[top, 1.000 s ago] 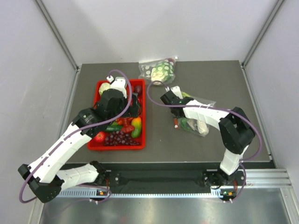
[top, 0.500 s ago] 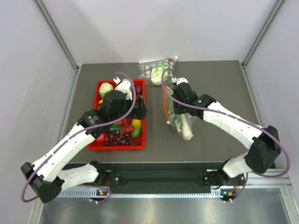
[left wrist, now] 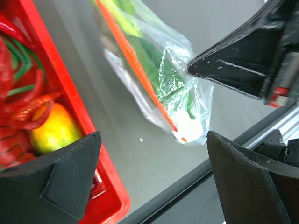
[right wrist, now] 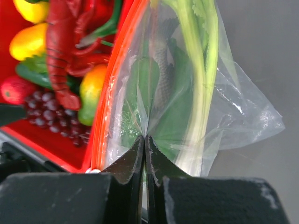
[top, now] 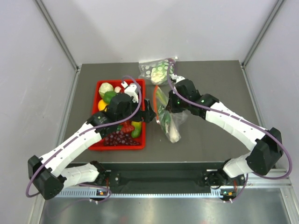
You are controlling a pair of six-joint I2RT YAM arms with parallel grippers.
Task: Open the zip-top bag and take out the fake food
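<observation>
Near the desk's middle, just right of the red tray (top: 121,147), the zip-top bag (top: 167,122) now hangs from the right claw (top: 171,108), whose jaws are pressed together on a pinch of its clear plastic. A second ago the bag lay flat, farther toward the right edge. It has since been drawn leftward and tipped on edge, with its orange zip strip (left wrist: 140,74) facing the tray. Inside it show the celery stalk (right wrist: 202,70) and the grey fish (right wrist: 161,91). The left claw (top: 148,114), jaws spread wide and holding nothing, has moved from over the tray's far end to its right rim, close beside the bag but apart from it. The dotted bag (top: 158,70) stays at the far edge.
</observation>
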